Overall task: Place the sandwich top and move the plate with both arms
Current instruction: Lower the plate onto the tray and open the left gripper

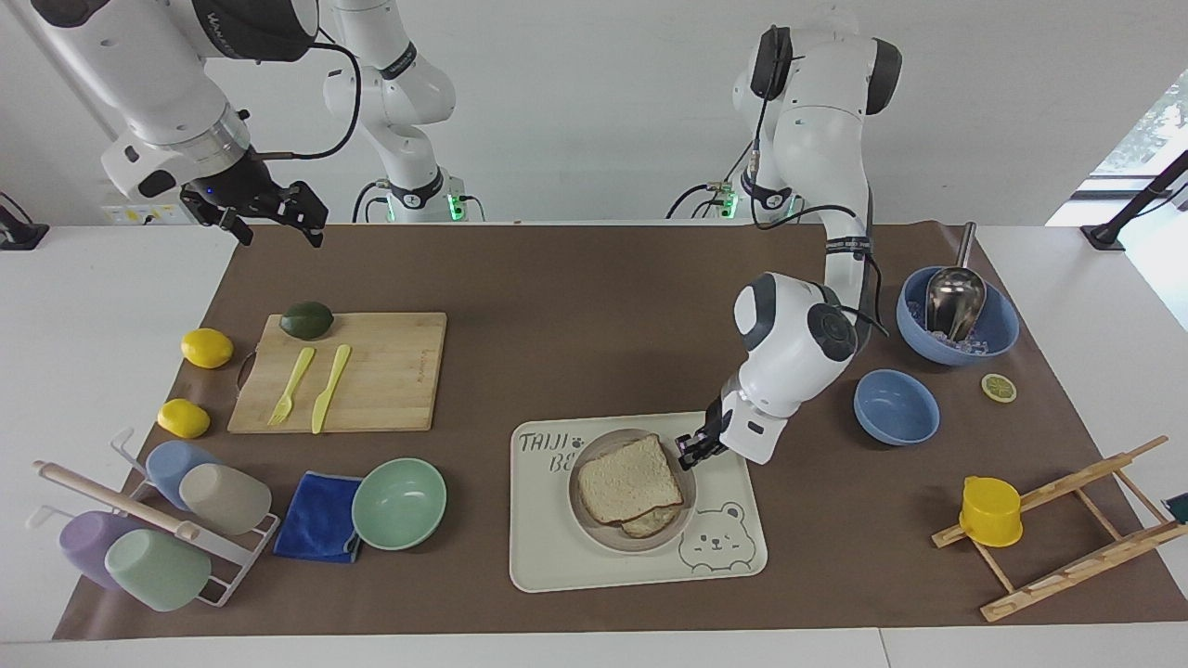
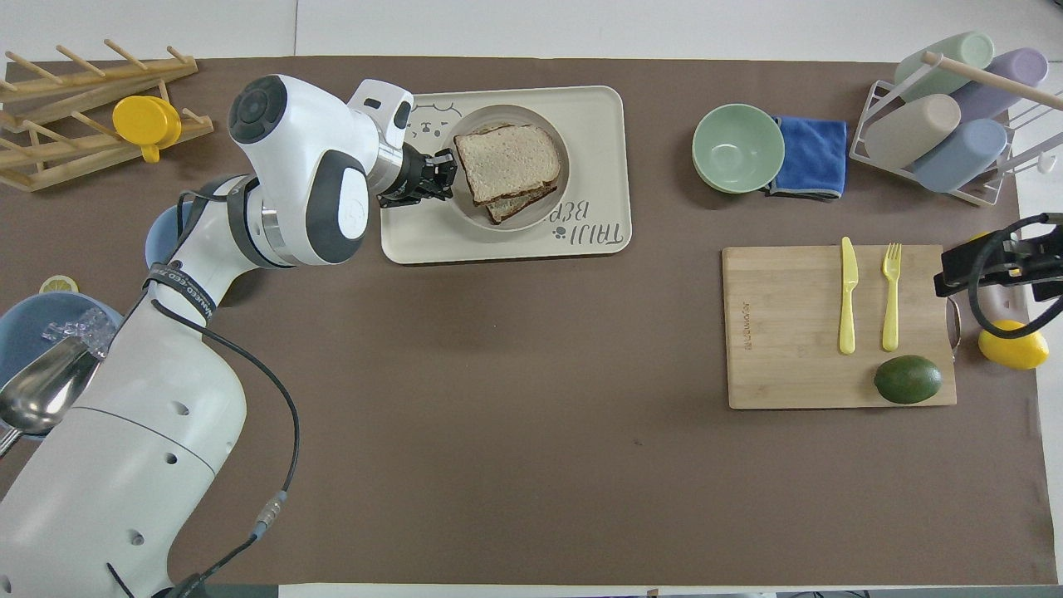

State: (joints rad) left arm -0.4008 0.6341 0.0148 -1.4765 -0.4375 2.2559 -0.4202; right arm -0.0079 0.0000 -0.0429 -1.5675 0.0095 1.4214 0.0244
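From the facing view I see my left gripper clamped on the rim of the plate, which sits on the bear tray. The sandwich top lies on the plate over a lower slice (only its edge peeks out). The overhead view hides the contact height but shows the plate's rim fully inside the tray. My right gripper waits, fingers spread, over the mat's side edge near the cutting board.
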